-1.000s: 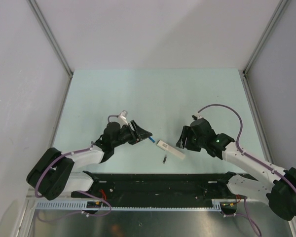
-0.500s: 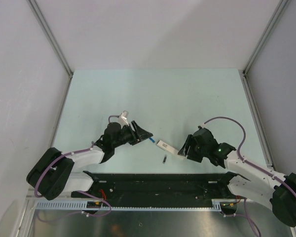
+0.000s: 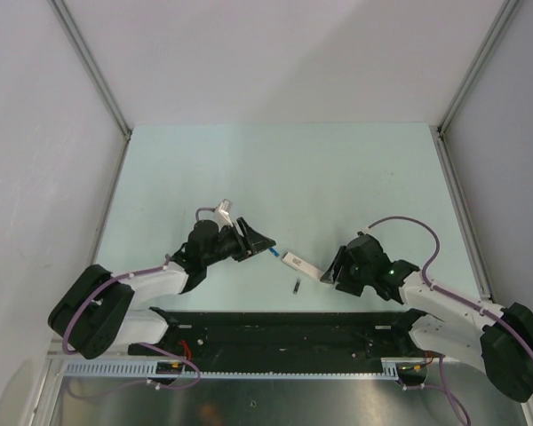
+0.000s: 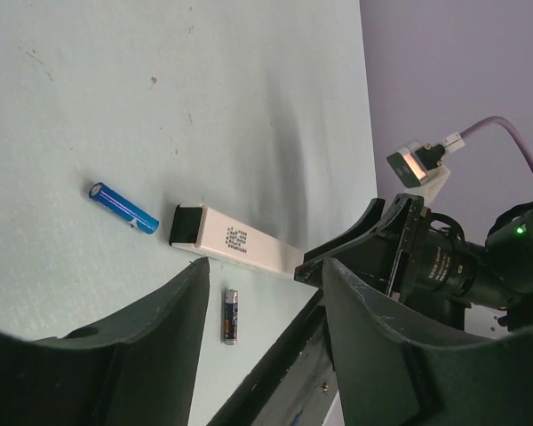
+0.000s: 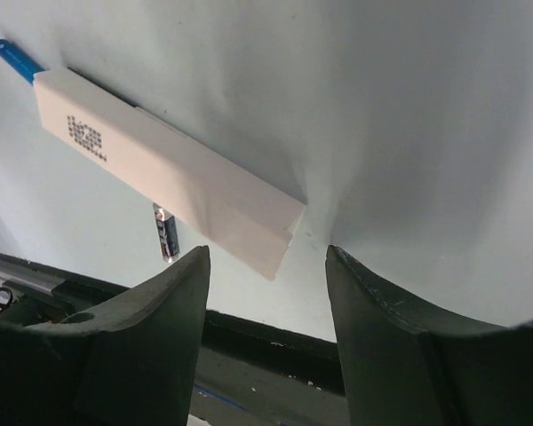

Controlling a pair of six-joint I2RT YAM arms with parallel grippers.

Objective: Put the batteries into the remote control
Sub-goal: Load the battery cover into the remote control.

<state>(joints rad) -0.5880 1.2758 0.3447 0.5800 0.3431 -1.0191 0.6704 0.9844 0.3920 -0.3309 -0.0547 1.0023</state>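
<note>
Flanking remote control [image 3: 303, 264]: left claw [image 3: 263, 242] spread near blue battery [image 3: 274, 252], right claw [image 3: 330, 271] spread at other end.

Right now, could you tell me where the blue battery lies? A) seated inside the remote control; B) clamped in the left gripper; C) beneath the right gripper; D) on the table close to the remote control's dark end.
D: the blue battery lies on the table beside the dark end of the remote control, ahead of the open left gripper.

White remote control [image 4: 244, 245] with black end, blue battery [image 4: 123, 207], pale green table [image 4: 160, 89]
</note>
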